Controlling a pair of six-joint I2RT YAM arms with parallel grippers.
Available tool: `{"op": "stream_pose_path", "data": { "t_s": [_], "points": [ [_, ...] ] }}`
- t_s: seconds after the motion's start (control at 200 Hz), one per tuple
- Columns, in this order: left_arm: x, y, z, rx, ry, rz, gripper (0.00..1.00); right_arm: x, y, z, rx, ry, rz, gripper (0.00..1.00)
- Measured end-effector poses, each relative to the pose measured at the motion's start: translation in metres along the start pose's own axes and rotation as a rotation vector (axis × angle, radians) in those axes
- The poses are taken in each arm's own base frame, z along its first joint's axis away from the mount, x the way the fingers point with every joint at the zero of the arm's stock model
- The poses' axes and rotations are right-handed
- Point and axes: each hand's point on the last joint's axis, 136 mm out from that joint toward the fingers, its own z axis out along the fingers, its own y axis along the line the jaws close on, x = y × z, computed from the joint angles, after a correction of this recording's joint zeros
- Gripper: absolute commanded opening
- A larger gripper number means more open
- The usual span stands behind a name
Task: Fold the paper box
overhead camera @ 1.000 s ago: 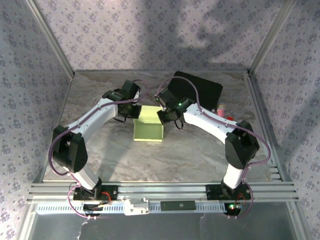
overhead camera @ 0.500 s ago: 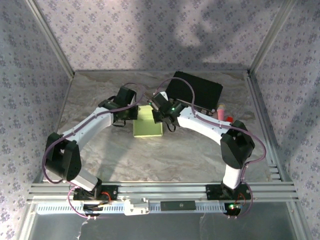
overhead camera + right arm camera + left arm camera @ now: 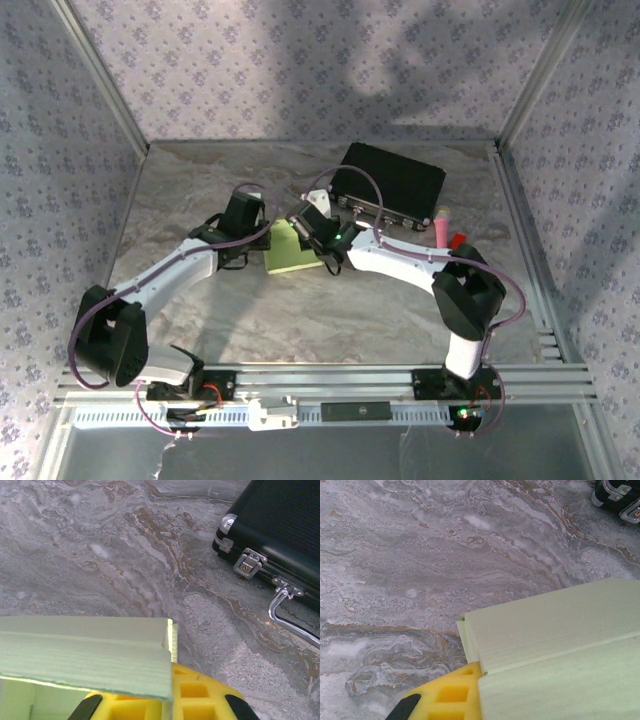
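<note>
Both jaws closed at the pale green paper box (image 3: 285, 255), grey marbled table (image 3: 300, 310), black case (image 3: 395, 180), floral-papered walls (image 3: 300, 60)

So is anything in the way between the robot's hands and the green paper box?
Nothing visible is. The left gripper and the right gripper are right at the paper box, one on each side, pinching its card. The black case sits behind it, apart, out of the way.
</note>
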Motion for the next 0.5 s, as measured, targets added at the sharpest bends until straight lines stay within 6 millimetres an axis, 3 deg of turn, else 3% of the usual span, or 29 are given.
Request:
{"op": "stream_pose_path", "data": {
  "t_s": [0.235,0.5],
  "points": [
    [0.012,-0.002,0.009,0.004,-0.037,0.014,0.11,0.014,-0.003,0.008,-0.007,-0.019,-0.001,0.00],
    [0.025,-0.008,0.004,0.033,-0.093,0.040,0.12,0.024,-0.005,0.006,-0.038,-0.077,-0.006,0.00]
  ]
}}
